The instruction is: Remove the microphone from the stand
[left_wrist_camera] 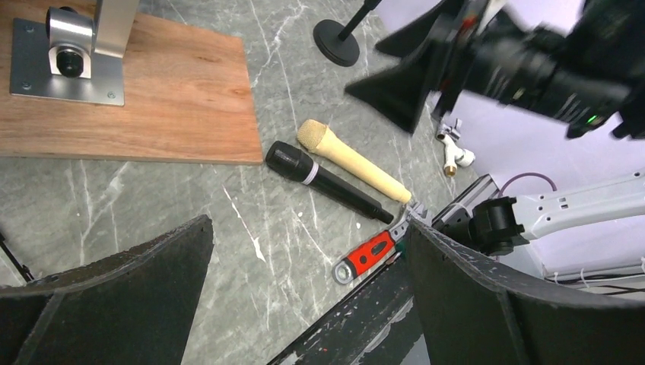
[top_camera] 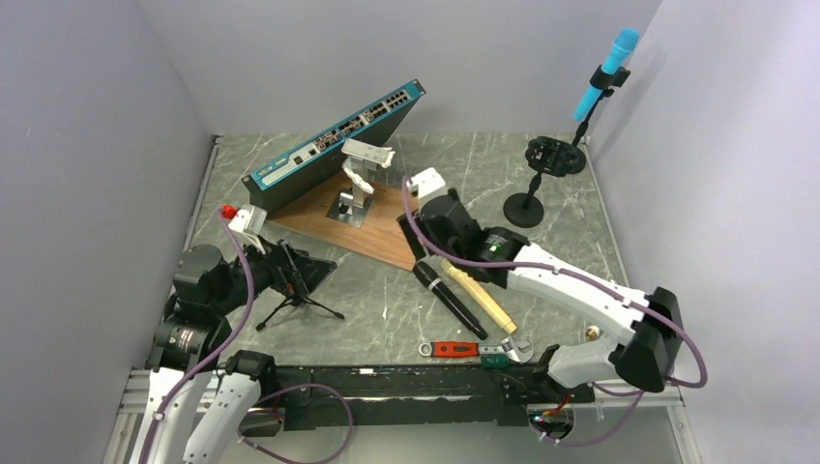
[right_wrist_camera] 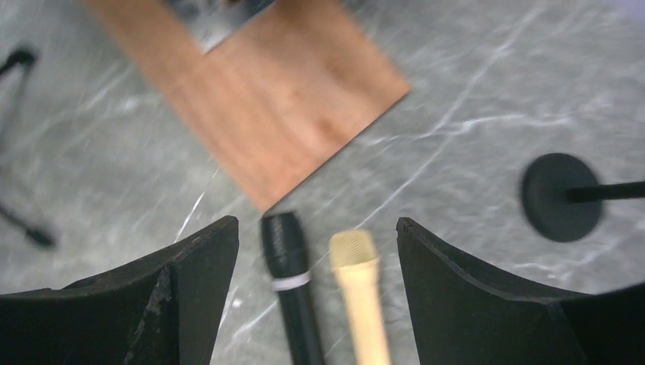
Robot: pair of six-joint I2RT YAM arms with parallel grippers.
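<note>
A blue microphone (top_camera: 607, 72) sits clipped at the top of a black stand (top_camera: 524, 209) at the far right, by the wall. The round base of a second, nearer stand shows in the left wrist view (left_wrist_camera: 337, 42) and the right wrist view (right_wrist_camera: 561, 198). A black microphone (top_camera: 450, 300) and a tan microphone (top_camera: 479, 295) lie side by side on the table. My right gripper (top_camera: 425, 253) is open and empty, and hovers over their heads (right_wrist_camera: 316, 224). My left gripper (top_camera: 309, 271) is open and empty at the near left (left_wrist_camera: 310, 228).
A wooden board (top_camera: 358, 227) carries a metal mount (top_camera: 358, 179), with a network switch (top_camera: 334, 145) leaning behind it. A small black tripod (top_camera: 290, 304) stands by my left gripper. A red-handled wrench (top_camera: 454, 349) lies at the near edge. A black round part (top_camera: 556, 155) sits on top of the second stand.
</note>
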